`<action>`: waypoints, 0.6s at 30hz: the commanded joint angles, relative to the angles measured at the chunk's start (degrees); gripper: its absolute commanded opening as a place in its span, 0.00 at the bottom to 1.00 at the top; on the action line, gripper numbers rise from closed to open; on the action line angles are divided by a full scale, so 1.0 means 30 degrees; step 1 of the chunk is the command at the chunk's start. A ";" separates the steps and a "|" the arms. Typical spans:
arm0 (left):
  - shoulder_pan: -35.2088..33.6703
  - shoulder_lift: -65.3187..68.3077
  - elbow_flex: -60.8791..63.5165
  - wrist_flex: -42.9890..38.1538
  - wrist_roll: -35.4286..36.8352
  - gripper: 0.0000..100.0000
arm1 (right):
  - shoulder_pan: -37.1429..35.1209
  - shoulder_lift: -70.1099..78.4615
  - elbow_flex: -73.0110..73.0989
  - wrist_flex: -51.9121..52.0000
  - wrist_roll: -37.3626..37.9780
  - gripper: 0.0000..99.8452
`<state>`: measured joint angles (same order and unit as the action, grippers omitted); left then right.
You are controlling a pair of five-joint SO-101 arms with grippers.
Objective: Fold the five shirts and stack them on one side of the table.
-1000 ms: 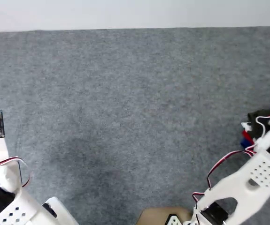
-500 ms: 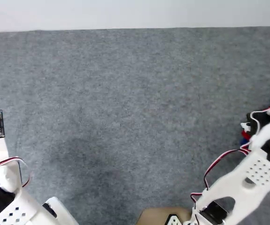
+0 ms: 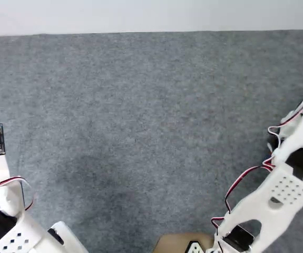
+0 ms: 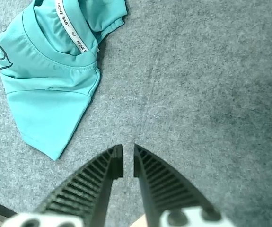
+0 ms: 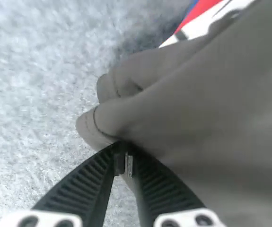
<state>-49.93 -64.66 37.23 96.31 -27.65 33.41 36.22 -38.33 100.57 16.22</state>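
Since a second ago the right arm has shifted slightly left at the right edge of the high view, while the left arm in the lower left corner has stayed put. The right end effector is clamped on a bunched fold of a grey shirt, whose cloth drapes over and past it. A red, white and blue garment lies just beyond on the grey felt surface. The left end effector hangs over bare felt, its two sides all but together with nothing between them, and a teal shirt lies crumpled near it but not touching. I judge the grey shirt to be light, limp and thin: it will sag and trail from a single pinch, and the felt will likely drag on it rather than let it slide. A hold on a hem, shoulder seam or collar rib, where the cloth is doubled, should slip less than one on a loose fold, and two holds set apart would spread it flat for folding.
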 commanded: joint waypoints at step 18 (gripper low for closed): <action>0.0059 0.0000 -0.0044 0.0147 -0.0088 0.05 | 0.5524 -0.3238 -0.1670 0.0777 0.2344 0.01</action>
<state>-49.93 -64.66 37.23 96.31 -27.65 46.86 27.87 -40.70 100.48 21.41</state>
